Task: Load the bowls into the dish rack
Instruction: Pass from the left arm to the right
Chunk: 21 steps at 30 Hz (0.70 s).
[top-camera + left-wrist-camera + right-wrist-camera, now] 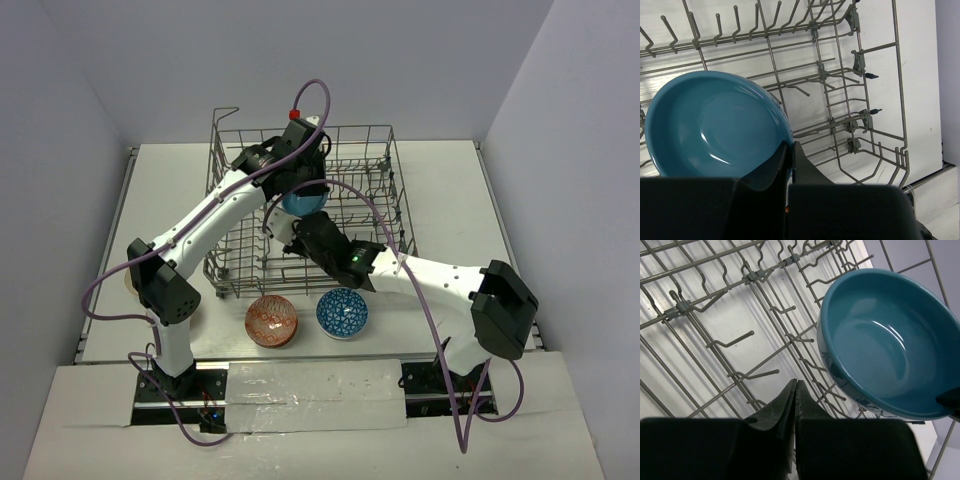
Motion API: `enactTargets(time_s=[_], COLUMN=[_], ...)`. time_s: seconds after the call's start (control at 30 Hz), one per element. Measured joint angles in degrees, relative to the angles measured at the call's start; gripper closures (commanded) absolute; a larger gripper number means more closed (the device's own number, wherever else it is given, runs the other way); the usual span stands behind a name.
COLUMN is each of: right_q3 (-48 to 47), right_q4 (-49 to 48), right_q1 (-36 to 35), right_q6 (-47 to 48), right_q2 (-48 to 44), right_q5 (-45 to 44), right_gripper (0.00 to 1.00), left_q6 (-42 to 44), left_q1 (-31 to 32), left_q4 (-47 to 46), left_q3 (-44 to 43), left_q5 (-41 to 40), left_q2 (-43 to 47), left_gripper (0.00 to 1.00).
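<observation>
The teal bowl (715, 125) hangs tilted over the middle of the dish rack (365, 170), its rim pinched in the closed left end effector (790, 145). The right end effector (795, 382) is fully closed and empty, just beside it above the tines. A red bowl (271, 320) and a blue patterned bowl (342, 313) sit on the desk (450, 190), in front of the rack.
</observation>
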State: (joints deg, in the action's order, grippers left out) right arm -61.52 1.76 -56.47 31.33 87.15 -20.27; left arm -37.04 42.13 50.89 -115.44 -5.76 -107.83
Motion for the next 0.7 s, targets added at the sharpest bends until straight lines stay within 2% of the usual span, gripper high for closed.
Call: enactTargets(time_s=[0.1,0.3,0.33,0.47,0.7], right_q3=[0.0,-0.07,-0.07,-0.33,-1.62], right_q4=[0.09,0.26,0.37,1.33,3.13], right_q1=[0.28,0.61,0.63,0.63,0.61], right_q6=[-0.44,-1.07,-1.05,-1.44,-1.33], right_q2=[0.0,-1.07,-1.6,-3.04,-3.15], right_q5=[0.02,1.09,1.33,2.8,4.52], right_gripper=[0.86,0.6,0.53,0.46,0.45], left_q6=[0.02,0.0,0.0,-0.02,-0.04], left_q1=[0.0,0.02,0.02,0.0,-0.04], left_q4=[0.0,-0.02,-0.02,-0.81,-2.01], left_q3=[0.0,0.0,0.0,0.02,0.9], left_q5=[-0.02,0.42,0.55,1.16,1.66], left_q2=[0.0,0.0,0.0,0.02,0.37], left_gripper=[1.0,1.0,1.0,1.0,1.0])
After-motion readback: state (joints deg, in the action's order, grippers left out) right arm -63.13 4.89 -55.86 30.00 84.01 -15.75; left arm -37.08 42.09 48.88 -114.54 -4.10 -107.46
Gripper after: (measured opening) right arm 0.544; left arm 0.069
